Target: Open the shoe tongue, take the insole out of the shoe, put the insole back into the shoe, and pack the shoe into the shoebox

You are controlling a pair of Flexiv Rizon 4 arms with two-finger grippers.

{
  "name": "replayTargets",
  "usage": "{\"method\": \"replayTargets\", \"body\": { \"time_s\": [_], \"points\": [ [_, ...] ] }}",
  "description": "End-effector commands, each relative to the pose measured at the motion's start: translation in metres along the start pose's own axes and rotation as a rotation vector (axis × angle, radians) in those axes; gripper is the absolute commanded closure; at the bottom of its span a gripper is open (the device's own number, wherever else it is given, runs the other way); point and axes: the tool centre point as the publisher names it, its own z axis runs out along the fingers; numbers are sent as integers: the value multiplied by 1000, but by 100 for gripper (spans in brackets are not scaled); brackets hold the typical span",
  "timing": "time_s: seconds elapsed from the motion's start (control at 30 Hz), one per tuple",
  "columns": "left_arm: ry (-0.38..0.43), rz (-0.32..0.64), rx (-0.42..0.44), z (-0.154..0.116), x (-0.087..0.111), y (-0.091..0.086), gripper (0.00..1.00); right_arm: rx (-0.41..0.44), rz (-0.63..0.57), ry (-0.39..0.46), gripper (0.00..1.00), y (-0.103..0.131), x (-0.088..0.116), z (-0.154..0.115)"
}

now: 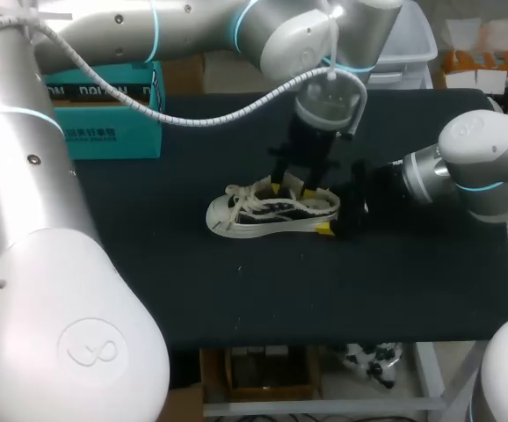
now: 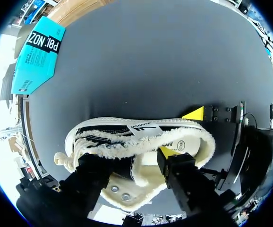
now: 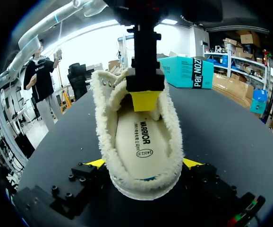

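Observation:
A black-and-white sneaker [image 1: 272,211] with fleece lining lies on its sole mid-table, toe to the left. My left gripper [image 1: 293,186] comes down onto it from above. In the left wrist view that gripper [image 2: 136,165] is open: one yellow fingertip [image 2: 167,152] is inside the shoe over the insole [image 2: 150,158], the other finger is outside by the laces, and the tongue [image 2: 136,172] is between them. My right gripper [image 3: 145,163] is shut on the shoe's heel [image 3: 146,187], a yellow tip at each side. The cream insole [image 3: 139,137] lies flat inside.
The teal shoebox [image 1: 105,114] stands at the back left of the black table [image 1: 236,290], well away from the shoe. The left arm's white cable [image 1: 236,110] hangs above the table behind the shoe.

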Motion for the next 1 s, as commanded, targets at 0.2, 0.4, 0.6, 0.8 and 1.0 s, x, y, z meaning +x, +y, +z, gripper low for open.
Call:
{"method": "replayTargets", "body": {
  "time_s": [0.2,0.4,0.6,0.8,1.0],
  "points": [
    [-7,14,-15,0,-7,6,100,-4,-1,-1,100,-3,1,3],
    [43,28,-9,-8,-24,19,100,-4,-1,-1,100,-3,1,3],
    [99,12,5,-13,-44,25,100,-4,-1,-1,100,-3,1,3],
    [173,4,22,-18,-62,29,100,-4,-1,-1,100,-3,1,3],
    [279,0,49,-26,-77,29,100,-4,-1,-1,100,-3,1,3]
  ]
}}
